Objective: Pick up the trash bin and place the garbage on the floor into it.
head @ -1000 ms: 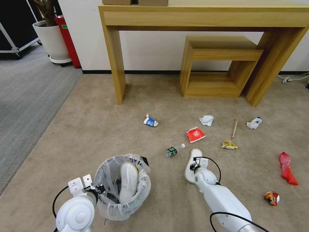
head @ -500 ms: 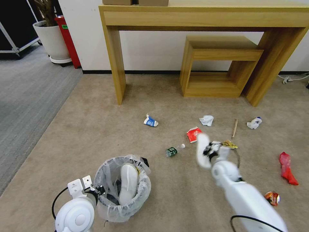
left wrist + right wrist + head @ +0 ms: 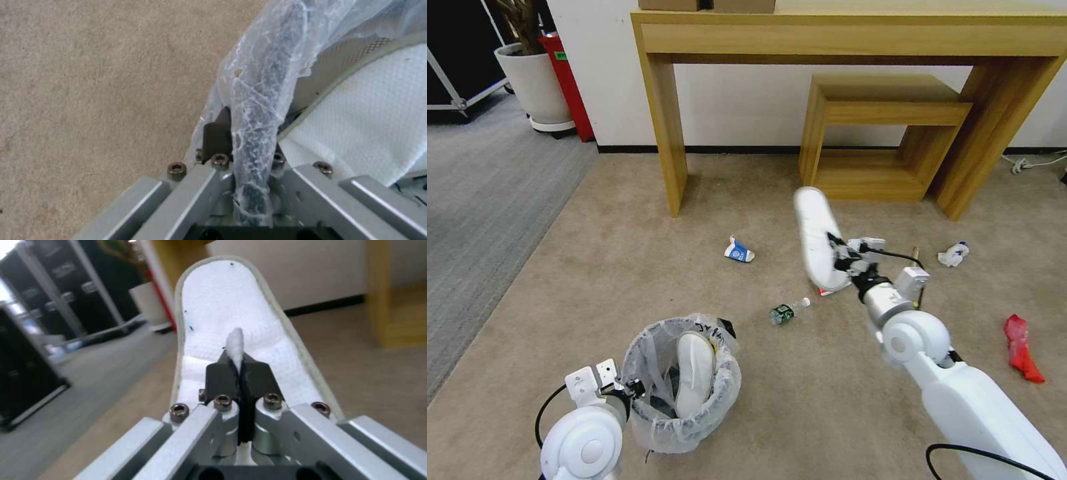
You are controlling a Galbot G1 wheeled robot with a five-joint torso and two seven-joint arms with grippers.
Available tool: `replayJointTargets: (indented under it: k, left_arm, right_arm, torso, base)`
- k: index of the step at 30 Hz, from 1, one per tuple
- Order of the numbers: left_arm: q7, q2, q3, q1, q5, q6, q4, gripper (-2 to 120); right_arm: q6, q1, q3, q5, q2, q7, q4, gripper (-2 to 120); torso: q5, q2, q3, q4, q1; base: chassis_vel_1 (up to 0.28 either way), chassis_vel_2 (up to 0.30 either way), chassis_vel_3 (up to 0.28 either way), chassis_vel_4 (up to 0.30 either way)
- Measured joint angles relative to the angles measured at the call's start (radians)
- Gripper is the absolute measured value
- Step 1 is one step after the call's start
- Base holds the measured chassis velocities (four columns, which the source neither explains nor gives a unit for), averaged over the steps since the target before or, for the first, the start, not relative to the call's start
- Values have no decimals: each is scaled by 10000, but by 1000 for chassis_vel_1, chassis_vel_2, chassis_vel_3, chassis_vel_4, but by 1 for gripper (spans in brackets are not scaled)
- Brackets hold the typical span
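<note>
Now we hold the trash bin low on our left side, its rim and plastic liner clamped between the closed jaws of our left tool, so the pick-up part looks done. One white slipper already stands inside the bin. Our right tool is up in the air over the carpet, well apart from the bin, pinching the fabric of a second slipper that hangs upright from it; by our judgement this one is on its way to the bin but not yet dropped in. Left on the floor we see one red wrapper, one small clear bottle, one blue-white carton, one white tissue wad, one red plastic bag and one wooden stick partly behind our arm. So two slippers are handled, and most of the small litter waits.
</note>
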Motion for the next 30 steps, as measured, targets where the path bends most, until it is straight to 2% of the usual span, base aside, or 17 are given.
replayJointTargets:
  k: [2,4,10,15,22,30]
  left_arm:
    - [11,-110,16,-27,73,13,44,0]
    - [25,-140,16,-57,84,13,65,0]
    - [6,-193,-11,-487,-113,-61,354,0]
    - [-222,-167,-4,-807,-438,-63,443,0]
    - [-715,-139,16,-1258,-1013,18,250,0]
    - [-993,139,-139,-1036,-1416,99,-151,0]
  right_arm:
    - [44,126,-612,114,-61,-135,302,0]
    - [99,170,-796,162,-93,-255,391,0]
    - [844,692,-2496,284,-392,-1217,750,0]
    - [980,809,-3249,137,-434,-1449,801,0]
    - [1311,901,-4381,-262,-25,-1691,256,0]
    - [1763,1516,-4980,-259,734,-1926,-472,0]
  torso:
    - [1,0,1,1,0]
    - [-1,0,0,0,0]
    - [-1,0,0,1,0]
    - [-1,0,0,0,0]
    - [-1,0,1,-1,0]
    - [0,0,1,1,0]
  base:
    - [0,0,0,0]
    - [0,0,0,0]
    - [0,0,0,0]
    - [0,0,0,0]
    - [0,0,0,0]
    - [0,0,0,0]
